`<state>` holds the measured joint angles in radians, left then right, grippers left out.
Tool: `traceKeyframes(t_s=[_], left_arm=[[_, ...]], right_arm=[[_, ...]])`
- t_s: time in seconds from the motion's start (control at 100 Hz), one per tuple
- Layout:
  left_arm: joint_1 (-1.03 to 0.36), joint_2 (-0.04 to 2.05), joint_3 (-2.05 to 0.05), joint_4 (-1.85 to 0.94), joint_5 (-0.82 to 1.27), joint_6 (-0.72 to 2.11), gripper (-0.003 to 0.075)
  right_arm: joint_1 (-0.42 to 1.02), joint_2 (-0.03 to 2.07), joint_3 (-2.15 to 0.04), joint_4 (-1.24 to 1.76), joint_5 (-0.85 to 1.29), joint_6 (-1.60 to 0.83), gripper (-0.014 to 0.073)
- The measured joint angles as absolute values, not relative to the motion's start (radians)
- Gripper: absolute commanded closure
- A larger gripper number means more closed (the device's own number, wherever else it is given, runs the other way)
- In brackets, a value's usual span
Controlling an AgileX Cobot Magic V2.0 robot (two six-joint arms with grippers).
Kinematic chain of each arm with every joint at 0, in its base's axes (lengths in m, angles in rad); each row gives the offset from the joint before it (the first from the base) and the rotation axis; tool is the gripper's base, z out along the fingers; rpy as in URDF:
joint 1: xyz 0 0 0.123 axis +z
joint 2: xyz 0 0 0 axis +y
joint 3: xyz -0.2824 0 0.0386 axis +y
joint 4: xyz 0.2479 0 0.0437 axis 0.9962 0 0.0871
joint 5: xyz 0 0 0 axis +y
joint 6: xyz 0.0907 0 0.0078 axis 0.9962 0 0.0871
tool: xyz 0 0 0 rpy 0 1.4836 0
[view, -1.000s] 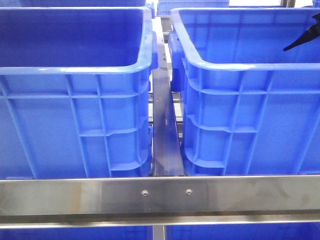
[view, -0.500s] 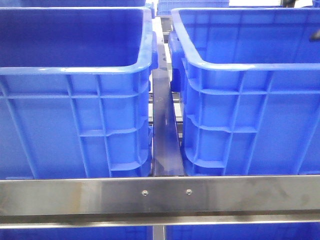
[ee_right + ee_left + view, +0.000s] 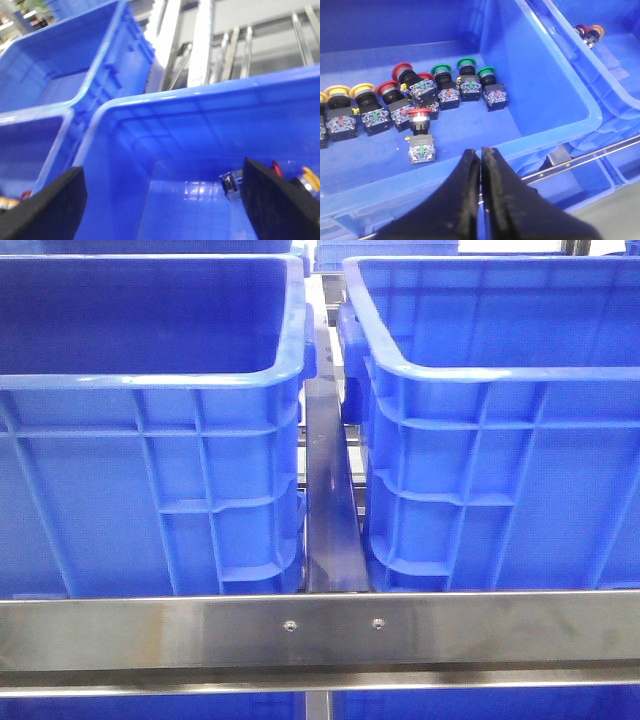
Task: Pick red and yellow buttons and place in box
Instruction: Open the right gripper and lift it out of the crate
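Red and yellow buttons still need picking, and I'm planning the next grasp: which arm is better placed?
Left. Its gripper hangs shut above the bin holding the buttons, near a red button. The right gripper is open over the other bin.

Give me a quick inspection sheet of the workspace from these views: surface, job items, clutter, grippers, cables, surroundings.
Surface: steel rack rail across the front; no tabletop seen.
Job's things: left bin holds a row of yellow buttons, red buttons and green buttons; one red button lies apart, nearer the wrist. Right bin holds a few red and yellow buttons.
Clutter: nothing seen.
Grippers: left gripper shut, empty, above the left bin's near wall; right gripper open, empty, over the right bin.
Cables: nothing seen.
Surroundings: more blue bins and metal racking behind.
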<state>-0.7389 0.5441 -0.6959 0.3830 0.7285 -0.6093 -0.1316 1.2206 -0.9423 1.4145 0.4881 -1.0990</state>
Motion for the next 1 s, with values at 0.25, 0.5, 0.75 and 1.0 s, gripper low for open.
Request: traceKeyframes(t_s=[0.25, 0.5, 0.75, 1.0], left_arm=[[-0.739, 0.544, -0.696, 0.383, 0.728, -0.609, 0.0739], [-0.739, 0.544, -0.696, 0.383, 0.728, -0.609, 0.0739], [-0.739, 0.544, -0.696, 0.383, 0.728, -0.609, 0.0739], [-0.739, 0.544, -0.696, 0.383, 0.728, -0.609, 0.0739]], right_arm=[[-0.124, 0.955, -0.785, 1.414, 0.483, -1.252, -0.005], [-0.124, 0.672, -0.627, 1.379, 0.483, -1.305, -0.005], [-0.124, 0.44, -0.499, 1.368, 0.482, -1.307, 0.0028], [-0.124, 0.355, -0.473, 1.366, 0.482, -1.312, 0.0463]])
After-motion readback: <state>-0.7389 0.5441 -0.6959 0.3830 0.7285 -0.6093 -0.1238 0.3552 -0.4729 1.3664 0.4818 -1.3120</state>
